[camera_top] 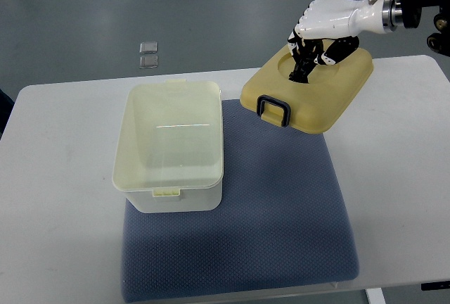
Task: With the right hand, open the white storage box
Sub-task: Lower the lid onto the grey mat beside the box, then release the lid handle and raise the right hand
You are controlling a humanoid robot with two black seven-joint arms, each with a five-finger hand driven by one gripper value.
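While the box (169,148) sat uncovered at centre left, the right robot hand (314,51) gripped the removed lid (309,91) at upper right, leaving only set-down.

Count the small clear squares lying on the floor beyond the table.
2. Both lie on the grey floor past the table's far edge, one square just beyond the other square, nearly touching. None seem hidden.
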